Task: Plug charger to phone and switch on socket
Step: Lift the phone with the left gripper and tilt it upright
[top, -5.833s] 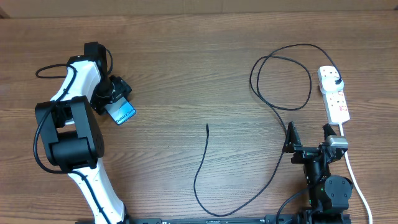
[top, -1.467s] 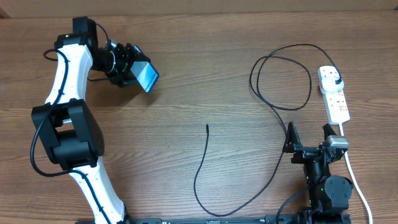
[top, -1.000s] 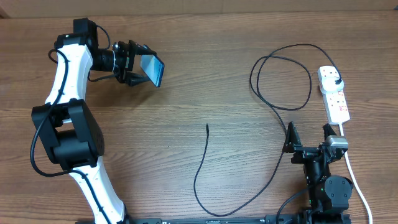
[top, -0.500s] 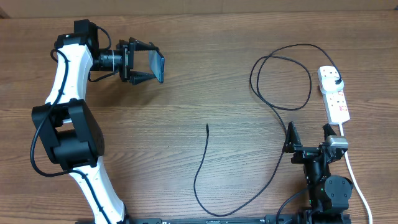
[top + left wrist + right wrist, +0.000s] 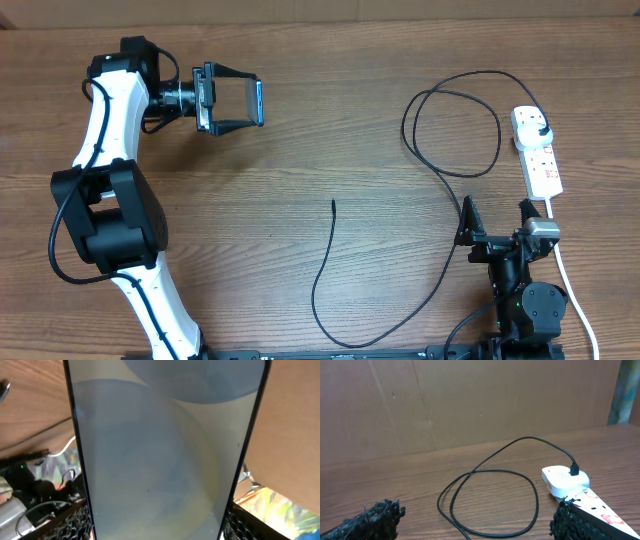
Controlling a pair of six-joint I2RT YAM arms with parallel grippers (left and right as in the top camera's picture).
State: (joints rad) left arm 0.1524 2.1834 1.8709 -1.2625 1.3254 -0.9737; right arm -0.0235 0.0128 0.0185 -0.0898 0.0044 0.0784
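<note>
My left gripper (image 5: 238, 100) is shut on the phone (image 5: 257, 101) and holds it up on edge above the far left of the table. In the left wrist view the phone's pale face (image 5: 165, 450) fills the frame between the fingers. The charger (image 5: 440, 170) is a thin black cable that loops at the far right. Its free tip (image 5: 333, 203) lies mid-table. Its black plug (image 5: 541, 131) sits in the white socket strip (image 5: 538, 152) at the right. My right gripper (image 5: 497, 232) is open and empty at the near right. It faces the charger loop (image 5: 490, 495) and the socket (image 5: 567, 480).
The socket's thick white cord (image 5: 572, 285) runs along the right edge toward the near side, past the right arm's base. A brown cardboard wall (image 5: 470, 400) stands behind the table.
My left arm lifted the phone from the table, carried it to the far side and right, and turned it from face-up to on edge. The right arm has not moved.
</note>
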